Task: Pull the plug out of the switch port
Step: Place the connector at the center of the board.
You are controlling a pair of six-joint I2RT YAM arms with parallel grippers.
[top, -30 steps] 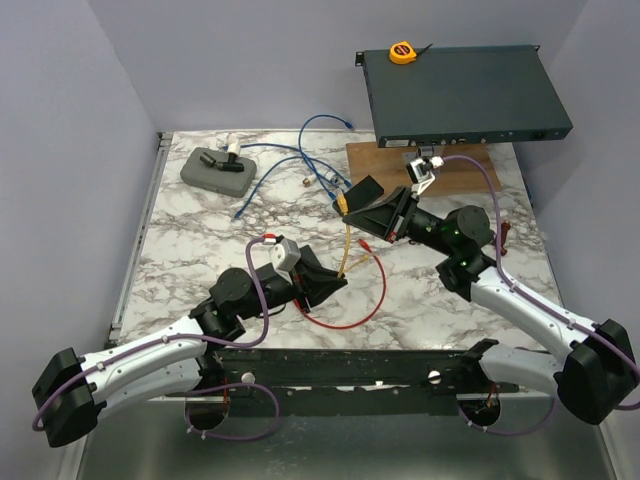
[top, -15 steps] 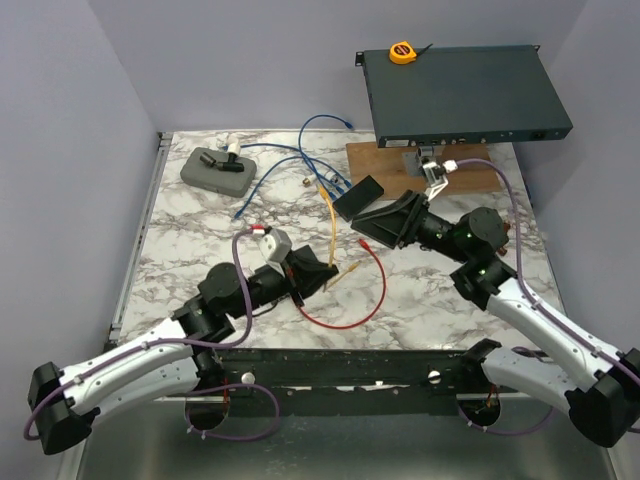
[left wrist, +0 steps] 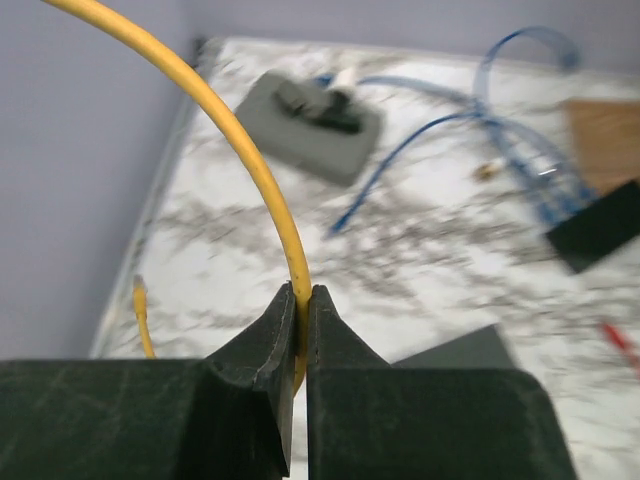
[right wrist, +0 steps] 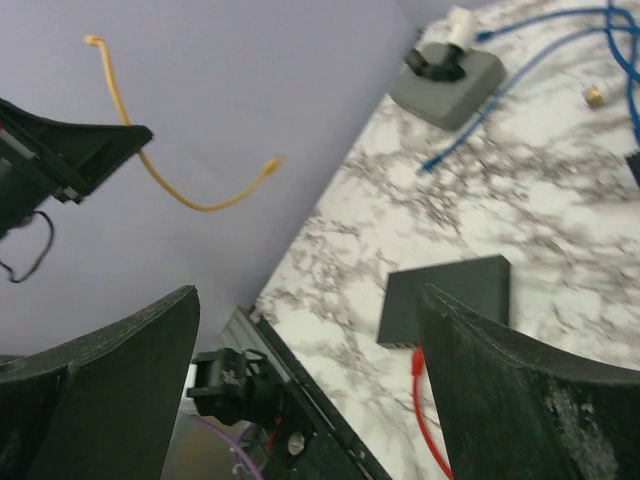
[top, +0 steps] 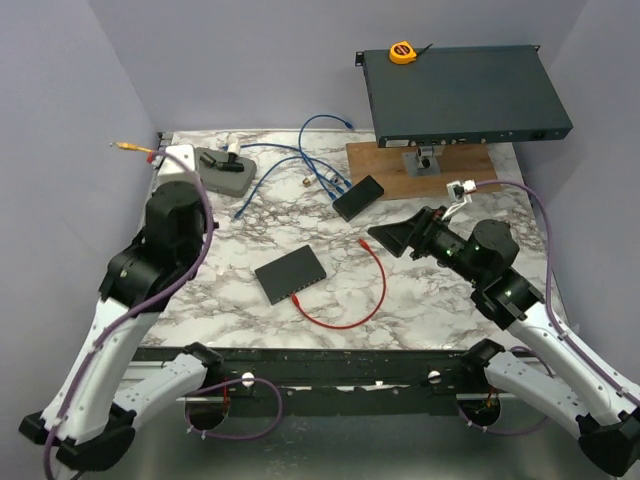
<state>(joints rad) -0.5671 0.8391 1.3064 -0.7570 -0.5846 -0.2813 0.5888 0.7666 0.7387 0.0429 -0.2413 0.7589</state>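
Nearest: the small switch lies flat on the surface, alone now; a second ago the left arm was over it. A red cable loops just beside it with one end at its near edge. Plugged in or only touching, can't tell.

The right end effector has let go. Its fingers are spread wide with nothing between them, and it is still off to the right of the switch, close to where it was a second ago.

The left end effector is clenched on the yellow cable, gripped mid-length, and has swung up and away to the far left corner. The cable hangs free in the air, its plug dangling well apart from the switch. So the plug looks out of the port, and the task reads as done bar dropping the cable.

Farther back, same as before: blue cables, and a black rack unit at far right.
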